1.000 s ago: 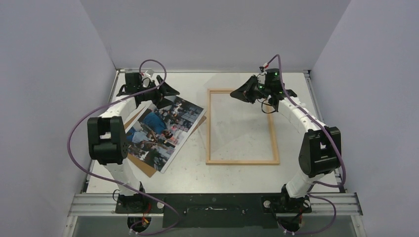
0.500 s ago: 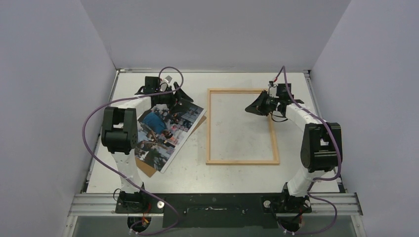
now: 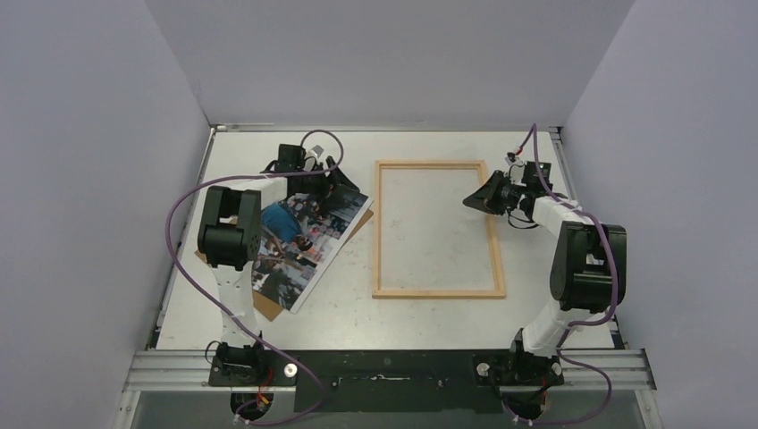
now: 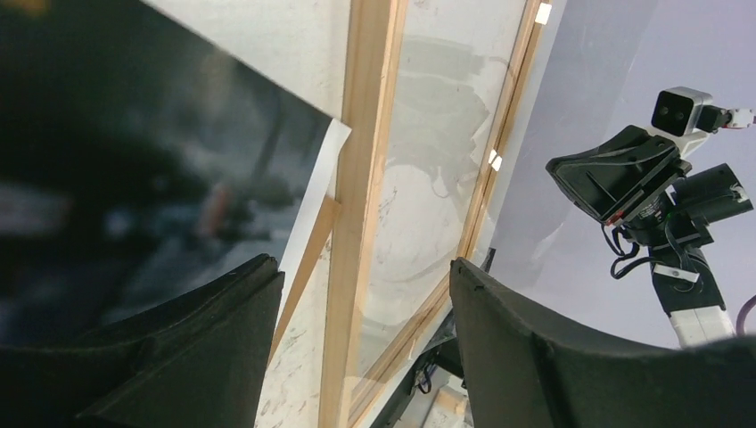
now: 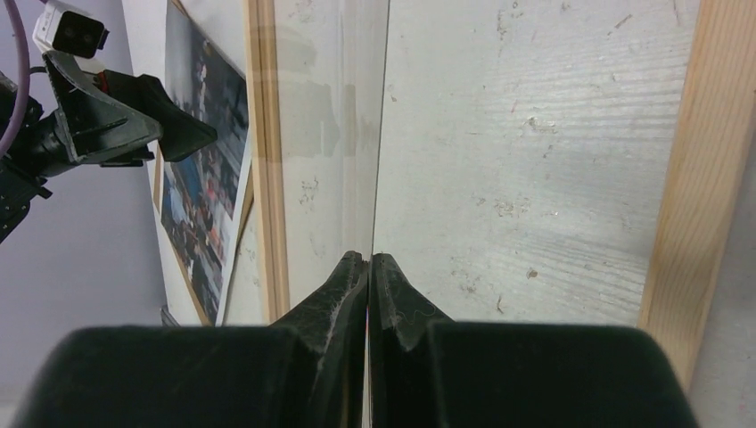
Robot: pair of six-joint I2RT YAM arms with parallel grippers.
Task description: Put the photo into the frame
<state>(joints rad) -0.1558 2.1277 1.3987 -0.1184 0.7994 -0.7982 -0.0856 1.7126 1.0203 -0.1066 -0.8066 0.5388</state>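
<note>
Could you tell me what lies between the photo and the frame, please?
Top view: a corner of the brown backing board pokes out beside the photo, then bare table up to the frame.

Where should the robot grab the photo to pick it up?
Probably the photo by its far corner beside the frame, coming in from the frame side. It lies flat on the brown board, but that white corner juts past the board's edge, so a finger could slip beneath. The open left hand is nearest.
</note>
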